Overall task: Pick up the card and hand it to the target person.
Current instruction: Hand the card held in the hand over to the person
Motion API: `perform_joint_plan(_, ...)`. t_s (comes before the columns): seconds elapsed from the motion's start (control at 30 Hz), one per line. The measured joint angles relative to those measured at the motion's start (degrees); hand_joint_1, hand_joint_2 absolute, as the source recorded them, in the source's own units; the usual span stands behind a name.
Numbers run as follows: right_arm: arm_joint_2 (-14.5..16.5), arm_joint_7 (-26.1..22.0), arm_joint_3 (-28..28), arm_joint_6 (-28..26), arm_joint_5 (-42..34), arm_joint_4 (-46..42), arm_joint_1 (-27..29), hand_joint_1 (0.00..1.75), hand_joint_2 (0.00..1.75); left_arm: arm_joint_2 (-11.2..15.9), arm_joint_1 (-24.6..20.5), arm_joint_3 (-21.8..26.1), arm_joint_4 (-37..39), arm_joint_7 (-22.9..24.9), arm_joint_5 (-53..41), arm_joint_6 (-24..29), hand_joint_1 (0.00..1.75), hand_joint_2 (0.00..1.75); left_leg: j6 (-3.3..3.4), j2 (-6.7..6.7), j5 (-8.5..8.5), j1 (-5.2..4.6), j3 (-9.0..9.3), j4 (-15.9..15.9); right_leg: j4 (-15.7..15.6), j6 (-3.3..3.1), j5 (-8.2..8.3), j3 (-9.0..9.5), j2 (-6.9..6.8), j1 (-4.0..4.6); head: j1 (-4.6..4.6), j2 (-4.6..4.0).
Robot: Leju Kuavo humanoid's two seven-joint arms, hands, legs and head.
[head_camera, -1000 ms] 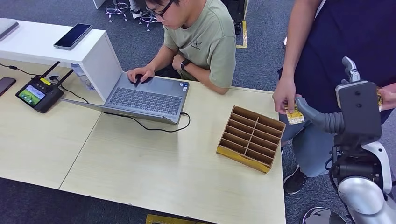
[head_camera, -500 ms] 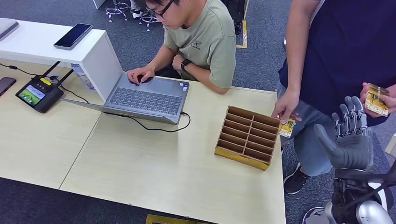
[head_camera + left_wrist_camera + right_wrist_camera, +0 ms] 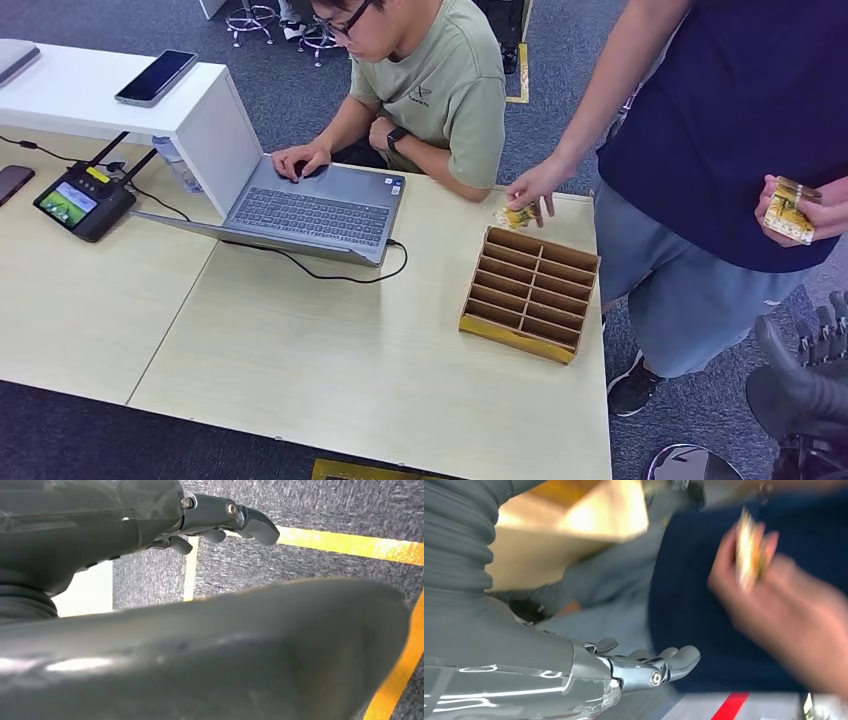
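A small yellow card (image 3: 517, 215) is pinched in a hand of the standing person in a navy shirt (image 3: 740, 110), just over the far edge of the cardboard slot organizer (image 3: 533, 293). The person's other hand holds a stack of similar cards (image 3: 788, 210), which appears blurred (image 3: 749, 547) in the right wrist view. My right hand (image 3: 805, 370) hangs low at the right beside the table, its fingers (image 3: 659, 665) apart and holding nothing. My left hand (image 3: 150, 525) hangs over grey carpet with yellow floor lines, fingers (image 3: 250, 525) extended and holding nothing.
A seated person (image 3: 430, 90) types on a laptop (image 3: 320, 210) at the far side of the light wooden table (image 3: 350, 370). A white shelf (image 3: 120, 100) carries a phone (image 3: 157, 77), and a black controller (image 3: 83, 200) lies at the left.
My right hand dropped from beside the standing person's hand to low at the right, holding nothing. The person took the card and carried it left to the organizer's far edge.
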Motion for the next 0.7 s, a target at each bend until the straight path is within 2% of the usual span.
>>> perform_joint_plan(0.23, 0.2, -1.2, -5.3, 6.9, -6.8, 13.4, 1.2, 0.00, 1.75, 0.0, 0.0, 0.0, 0.0, 0.4, -0.6, -0.2, 0.00, 0.00, 0.00, 0.02, -0.01, 0.00, 0.01, 0.0, 0.0, 0.00, 0.00, -0.02, 0.04, 0.00, 0.00, 0.00)
perform_joint_plan(0.43, 1.5, -5.5, -6.0, 18.7, -13.5, 33.2, -1.7, 0.00, 1.75, 0.0, -0.1, 0.0, 0.0, 0.8, -1.1, -0.3, 0.00, 0.00, 0.00, 0.01, -0.02, 0.00, 0.00, 0.0, 0.0, 0.00, 0.00, -0.03, 0.05, 0.00, 0.01, 0.00)
perform_joint_plan(0.7, 4.4, -7.3, -5.5, 25.5, -16.7, 56.4, -6.1, 0.00, 1.75, 0.0, -0.1, 0.0, 0.0, 1.0, -1.2, -0.4, 0.00, 0.00, -0.02, 0.05, -0.03, 0.01, 0.00, 0.0, 0.0, -0.02, -0.02, -0.07, 0.09, 0.01, 0.00, 0.00)
